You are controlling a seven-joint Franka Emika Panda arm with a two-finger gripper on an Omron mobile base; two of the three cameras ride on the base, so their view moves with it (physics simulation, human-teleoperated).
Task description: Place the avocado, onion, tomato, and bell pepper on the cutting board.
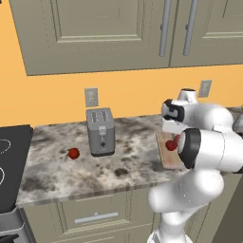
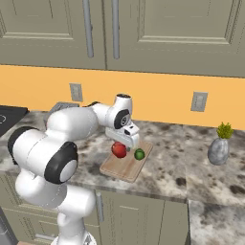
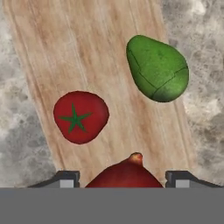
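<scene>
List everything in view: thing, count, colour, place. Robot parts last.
cutting board: 1, light tan wood, on the counter right of the toaster
avocado: 1, green, on the board
tomato: 1, red with green star, on the board
onion: 1, dark red, between the fingertips above the board
red item: 1, on the counter left of the toaster
toaster: 1, grey, on the counter
vase with plant: 1, grey, counter far right
wall outlets: 2, grey, yellow wall
gripper: 1, dark tips, around the onion
</scene>
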